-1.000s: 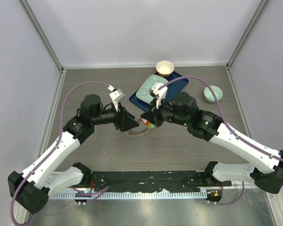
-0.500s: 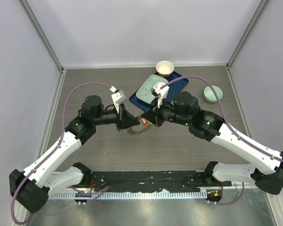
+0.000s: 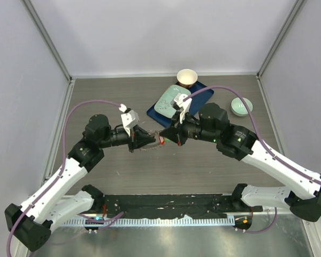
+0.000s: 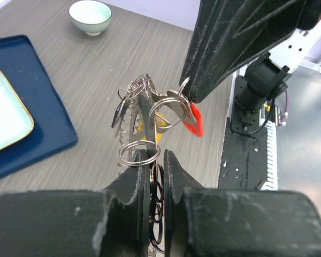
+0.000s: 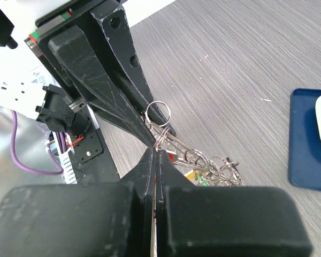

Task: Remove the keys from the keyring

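Both pinch shut on the keyring (image 4: 136, 124): left gripper (image 3: 145, 141) and right gripper (image 3: 164, 134) tip to tip above the worktop's middle, red key (image 4: 195, 121) dangling. Blue tray (image 3: 202, 95) carries a pale plate (image 3: 167, 103).

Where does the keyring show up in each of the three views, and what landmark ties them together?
Top external: keyring mid-picture, below and left of the blue tray.
Left wrist: keyring at centre; tray at the left edge.
Right wrist: keyring just below centre; tray at the right edge.
Shared landmark: the blue tray.
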